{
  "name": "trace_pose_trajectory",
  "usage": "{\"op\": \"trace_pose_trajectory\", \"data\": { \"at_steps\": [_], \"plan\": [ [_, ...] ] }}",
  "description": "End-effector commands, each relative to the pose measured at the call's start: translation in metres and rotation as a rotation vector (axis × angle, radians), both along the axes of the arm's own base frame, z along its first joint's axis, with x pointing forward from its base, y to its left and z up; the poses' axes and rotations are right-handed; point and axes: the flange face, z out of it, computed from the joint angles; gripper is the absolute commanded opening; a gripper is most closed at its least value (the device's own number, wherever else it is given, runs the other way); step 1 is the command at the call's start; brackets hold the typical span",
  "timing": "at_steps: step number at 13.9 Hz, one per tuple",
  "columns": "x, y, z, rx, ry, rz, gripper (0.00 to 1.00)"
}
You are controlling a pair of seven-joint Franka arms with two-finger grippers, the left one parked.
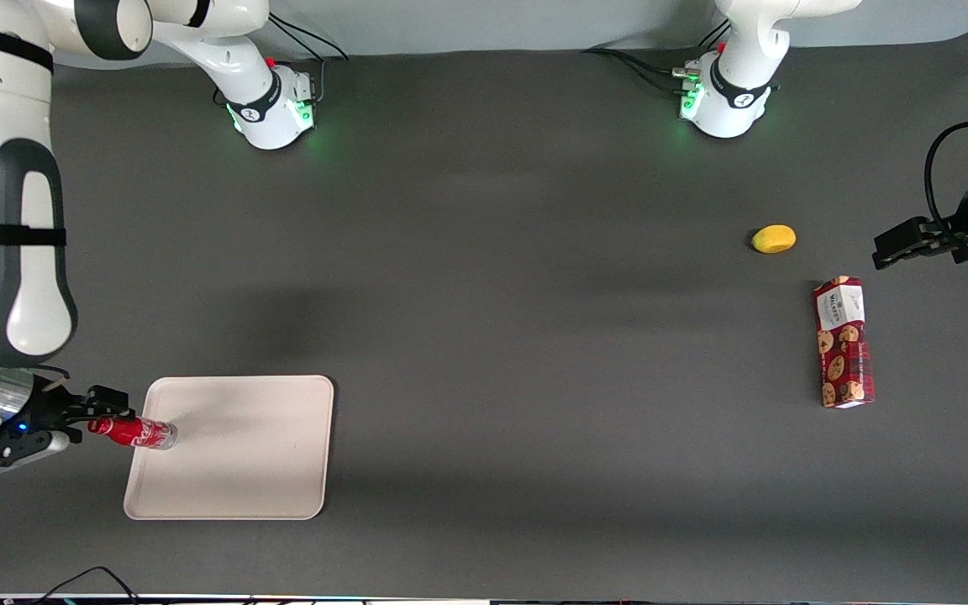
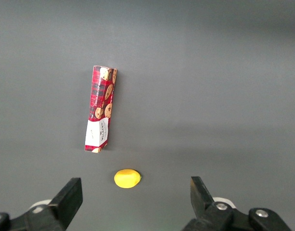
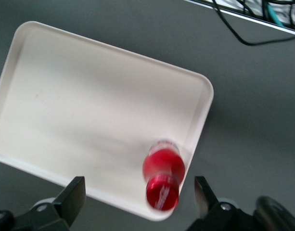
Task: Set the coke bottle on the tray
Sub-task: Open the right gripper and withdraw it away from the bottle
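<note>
The coke bottle (image 1: 135, 432), small and red with a red cap, has its clear base on the tray (image 1: 240, 454), close to the rim at the working arm's end. The tray is large, flat and beige. My right gripper (image 1: 85, 414) hovers over the bottle's cap. In the right wrist view the gripper (image 3: 138, 202) is open, its fingers (image 3: 74, 196) wide apart. The bottle (image 3: 162, 168) shows cap-up between them, touching neither, near a corner of the tray (image 3: 89, 96).
A long red cookie box (image 1: 843, 342) and a yellow lemon-like fruit (image 1: 774, 239) lie toward the parked arm's end of the table; both also show in the left wrist view, the box (image 2: 101, 109) and the fruit (image 2: 126, 178). Cables (image 1: 81, 580) run along the table's near edge.
</note>
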Motion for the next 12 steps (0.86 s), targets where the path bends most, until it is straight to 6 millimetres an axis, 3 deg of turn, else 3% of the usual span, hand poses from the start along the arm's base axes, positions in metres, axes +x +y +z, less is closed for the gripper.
{"op": "trace_pose_trajectory", "data": {
  "at_steps": [1,4,8,10,12],
  "plan": [
    [-0.036,0.022,0.079,-0.031,0.078,-0.134,1.0],
    [-0.095,0.043,0.133,-0.006,0.113,-0.205,1.0],
    [-0.176,0.078,0.188,0.019,0.09,-0.321,1.0],
    [-0.203,0.094,0.222,0.009,0.046,-0.36,1.0],
    [-0.209,0.11,0.235,-0.007,0.039,-0.354,1.0]
  ]
}}
